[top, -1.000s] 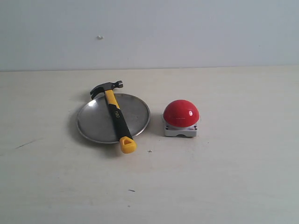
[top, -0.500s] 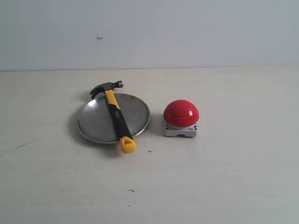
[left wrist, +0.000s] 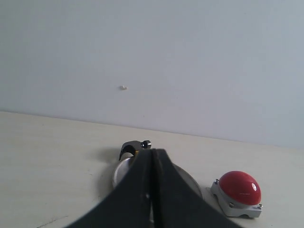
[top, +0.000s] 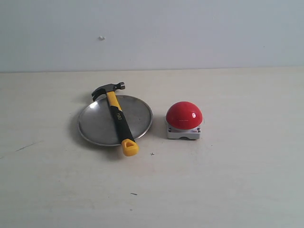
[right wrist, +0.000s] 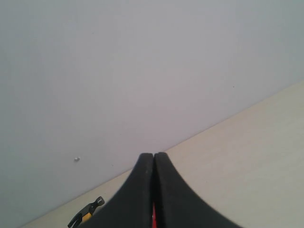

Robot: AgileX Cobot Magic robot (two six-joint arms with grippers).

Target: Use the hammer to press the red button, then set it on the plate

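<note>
The hammer (top: 116, 114) lies across the plate (top: 137, 111), its dark head (top: 108, 89) past the far rim and its yellow looped end (top: 129, 147) over the near rim. To the right of the plate stands the red button (top: 184, 115) on its grey base. No gripper shows in the exterior view. My left gripper (left wrist: 152, 151) is shut and empty, well back from the plate (left wrist: 121, 169), with the hammer head (left wrist: 132, 147) and the button (left wrist: 240, 187) beyond it. The right gripper (right wrist: 153, 154) is shut and empty; the hammer head (right wrist: 88, 210) peeks out beside it.
A pale tabletop (top: 228, 180) runs back to a plain light wall (top: 190, 33) with a small white speck (top: 101, 38). A few dark marks (top: 133, 194) dot the table near the front.
</note>
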